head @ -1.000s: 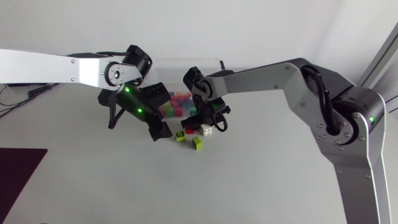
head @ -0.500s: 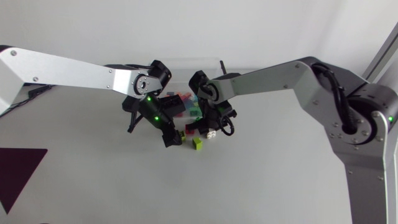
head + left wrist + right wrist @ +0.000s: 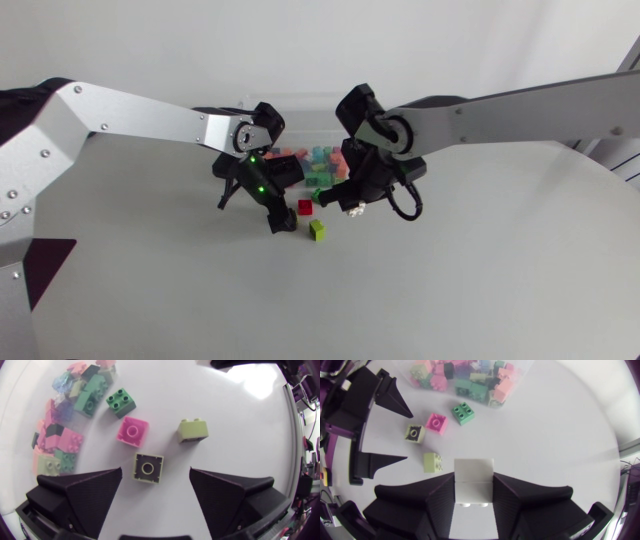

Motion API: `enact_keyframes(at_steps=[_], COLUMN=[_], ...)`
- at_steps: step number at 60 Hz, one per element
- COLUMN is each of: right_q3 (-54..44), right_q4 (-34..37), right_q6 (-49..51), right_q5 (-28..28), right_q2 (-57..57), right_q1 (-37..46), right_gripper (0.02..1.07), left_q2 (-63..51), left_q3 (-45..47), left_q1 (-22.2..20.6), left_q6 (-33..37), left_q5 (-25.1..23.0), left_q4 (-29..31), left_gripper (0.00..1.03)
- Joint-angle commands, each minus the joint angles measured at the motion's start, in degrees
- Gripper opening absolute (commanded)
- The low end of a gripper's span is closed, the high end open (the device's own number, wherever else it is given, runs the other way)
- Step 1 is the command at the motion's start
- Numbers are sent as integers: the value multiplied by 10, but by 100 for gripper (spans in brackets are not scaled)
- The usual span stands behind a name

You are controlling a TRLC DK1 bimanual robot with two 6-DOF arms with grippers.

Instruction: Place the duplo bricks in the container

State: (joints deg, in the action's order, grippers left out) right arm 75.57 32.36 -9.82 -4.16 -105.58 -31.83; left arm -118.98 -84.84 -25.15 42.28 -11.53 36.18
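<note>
My left gripper (image 3: pixel 155 487) hangs open over the table, and a pale green brick with a dark top (image 3: pixel 147 466) lies between its fingertips, touching neither. Ahead of it lie a pink brick (image 3: pixel 132 431), a dark green brick (image 3: pixel 120 401) and a lime brick (image 3: pixel 193 430). My right gripper (image 3: pixel 474 491) is shut on a white brick (image 3: pixel 474 482) and holds it above the table. In the head view the two grippers, left (image 3: pixel 277 216) and right (image 3: pixel 351 205), flank the red brick (image 3: pixel 304 207) and the lime brick (image 3: pixel 317 229).
The clear container (image 3: pixel 345 103), holding several pastel bricks, stands just behind the loose bricks, with its near wall (image 3: pixel 517 387) close to the dark green brick (image 3: pixel 463 413). My left gripper's fingers (image 3: pixel 395 400) show in the right wrist view beside the loose bricks.
The right gripper has shut on the white brick and raised it off the table. The left gripper has swung right and come down over the pale green brick.
</note>
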Motion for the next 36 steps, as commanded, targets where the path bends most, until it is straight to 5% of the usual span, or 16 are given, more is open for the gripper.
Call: enact_keyframes(at_steps=[1, 24, 33, 36], right_q3=[-27, -28, -10, -2], right_q4=[-5, 26, 31, 31], right_q6=[11, 35, 39, 39], right_q5=[6, 31, 44, 50], right_q2=[37, 160, 175, 175], right_q1=[8, 34, 45, 48], right_gripper=[32, 32, 32, 32], left_q2=[-21, -57, -70, -73], left_q3=[-17, -44, -52, -52], left_q1=[4, 8, 4, 2], left_q6=[19, 25, 24, 24], left_q5=[3, 13, 13, 12], left_q4=[9, 15, 20, 20], left_gripper=[92, 87, 79, 69])
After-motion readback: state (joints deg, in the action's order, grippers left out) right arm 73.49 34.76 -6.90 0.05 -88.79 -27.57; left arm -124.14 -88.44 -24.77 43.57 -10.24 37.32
